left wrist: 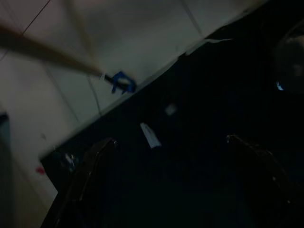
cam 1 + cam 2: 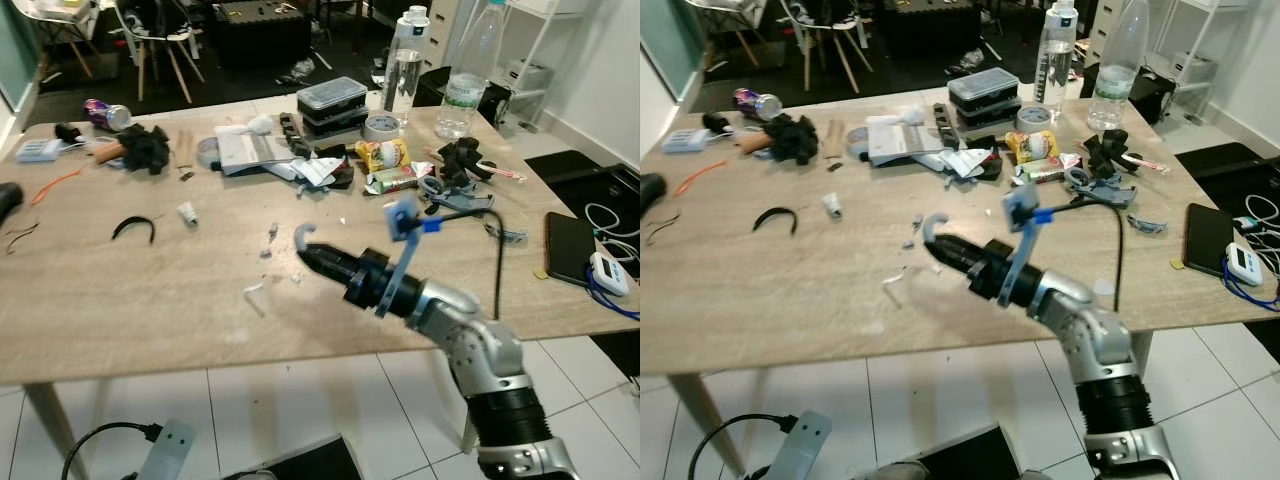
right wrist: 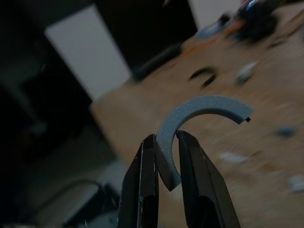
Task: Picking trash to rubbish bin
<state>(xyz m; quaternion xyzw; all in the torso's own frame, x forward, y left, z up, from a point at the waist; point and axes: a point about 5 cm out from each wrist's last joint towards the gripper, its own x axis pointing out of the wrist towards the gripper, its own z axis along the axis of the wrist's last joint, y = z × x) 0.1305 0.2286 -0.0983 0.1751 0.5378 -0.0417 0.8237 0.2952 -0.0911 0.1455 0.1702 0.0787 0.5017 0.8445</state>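
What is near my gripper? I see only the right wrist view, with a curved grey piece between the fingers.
Observer: The right gripper hangs over the middle of the wooden table, holding that curved grey piece.
Operator: Is more trash close by?
Observer: Yes, small white scraps lie on the table beside the gripper.
Operator: What stands at the far side?
Observer: Two clear bottles stand to the right of a stacked plastic box.
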